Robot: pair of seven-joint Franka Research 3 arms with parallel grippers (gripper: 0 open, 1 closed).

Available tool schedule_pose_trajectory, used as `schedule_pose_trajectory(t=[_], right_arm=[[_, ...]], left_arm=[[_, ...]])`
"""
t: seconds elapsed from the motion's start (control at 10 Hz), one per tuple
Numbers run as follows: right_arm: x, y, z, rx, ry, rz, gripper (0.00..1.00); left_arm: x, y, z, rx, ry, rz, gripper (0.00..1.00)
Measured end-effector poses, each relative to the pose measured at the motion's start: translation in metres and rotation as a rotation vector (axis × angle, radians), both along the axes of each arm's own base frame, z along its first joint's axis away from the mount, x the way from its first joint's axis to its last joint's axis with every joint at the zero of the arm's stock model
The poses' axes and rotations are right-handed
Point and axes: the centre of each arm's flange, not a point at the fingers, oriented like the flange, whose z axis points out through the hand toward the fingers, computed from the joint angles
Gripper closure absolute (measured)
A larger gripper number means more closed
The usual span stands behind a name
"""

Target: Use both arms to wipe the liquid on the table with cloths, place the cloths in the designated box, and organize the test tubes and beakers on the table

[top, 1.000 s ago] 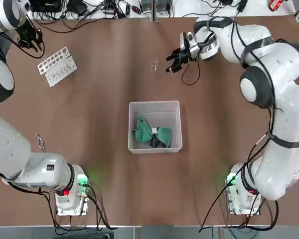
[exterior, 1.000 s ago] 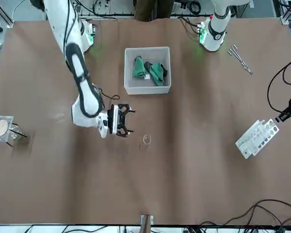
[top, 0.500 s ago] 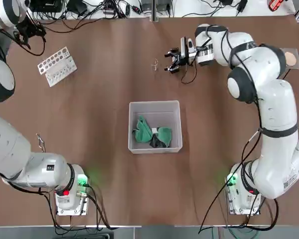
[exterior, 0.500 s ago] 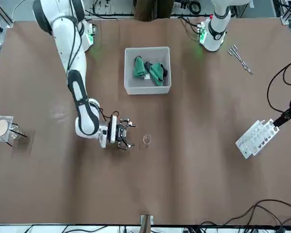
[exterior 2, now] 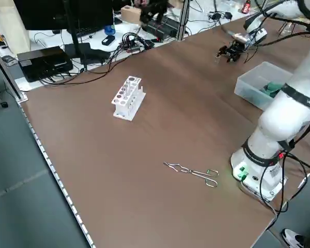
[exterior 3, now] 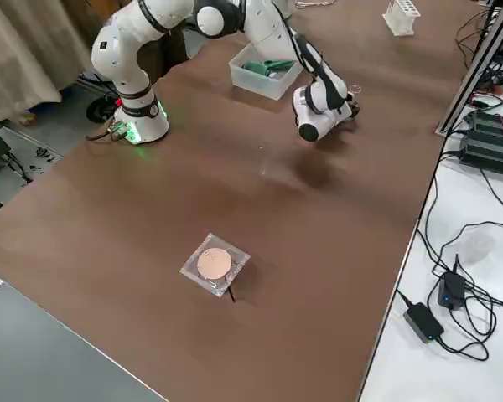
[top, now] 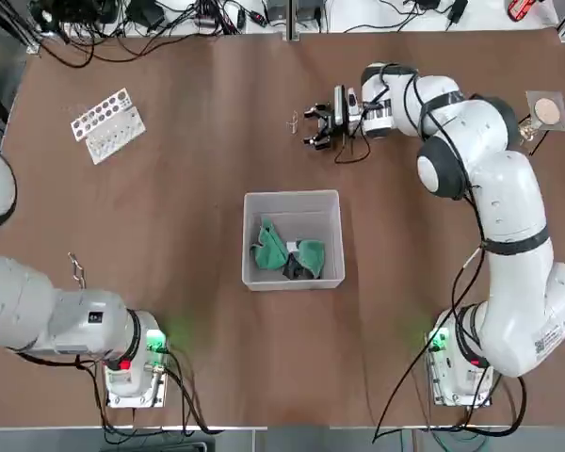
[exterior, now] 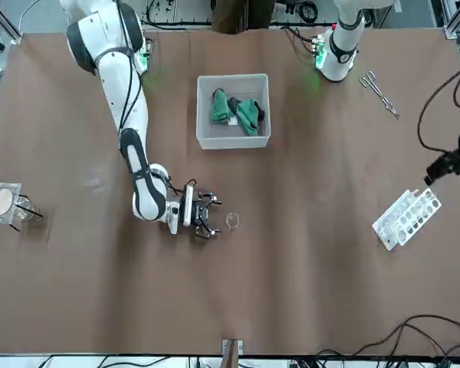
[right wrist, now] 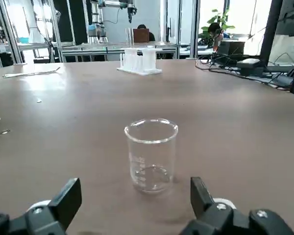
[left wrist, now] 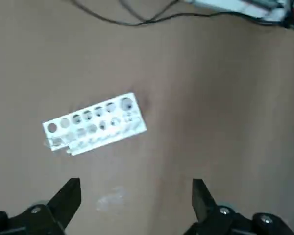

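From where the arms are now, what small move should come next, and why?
I'd probably ease the right gripper forward, fingers astride the beaker, then close gently. Its fingers are open, the beaker stands upright just ahead between their lines, and both cloths already lie in the box, so tidying glassware seems next.

One box (top: 293, 204), one beaker (right wrist: 152, 161), two cloths (top: 270, 247), two robot arms (top: 513, 207).
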Motion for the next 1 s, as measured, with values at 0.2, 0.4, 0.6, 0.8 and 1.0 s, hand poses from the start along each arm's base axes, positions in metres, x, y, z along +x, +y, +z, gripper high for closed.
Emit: schedule_pose_trajectory(t=[0.2, 0.4, 0.6, 0.8, 1.0], right_arm=[[-0.005, 0.022, -0.004, 0.034, 0.000, -0.009, 0.01], [-0.020, 0.054, -0.011, 0.071, 0.016, -0.019, 0.01], [-0.025, 0.068, -0.017, 0.080, 0.021, -0.022, 0.01], [-0.023, 0.071, -0.017, 0.071, 0.014, -0.027, 0.03], [-0.020, 0.080, -0.010, 0.067, -0.003, -0.035, 0.05]], left_arm=[[-0.013, -0.047, 0.051, -0.002, 0.037, -0.080, 0.00], [-0.017, -0.079, 0.080, -0.001, 0.039, -0.129, 0.00], [-0.013, -0.089, 0.073, 0.000, 0.065, -0.153, 0.00], [-0.006, -0.087, 0.057, -0.002, 0.095, -0.154, 0.00], [-0.003, -0.088, 0.050, -0.006, 0.113, -0.156, 0.01]])
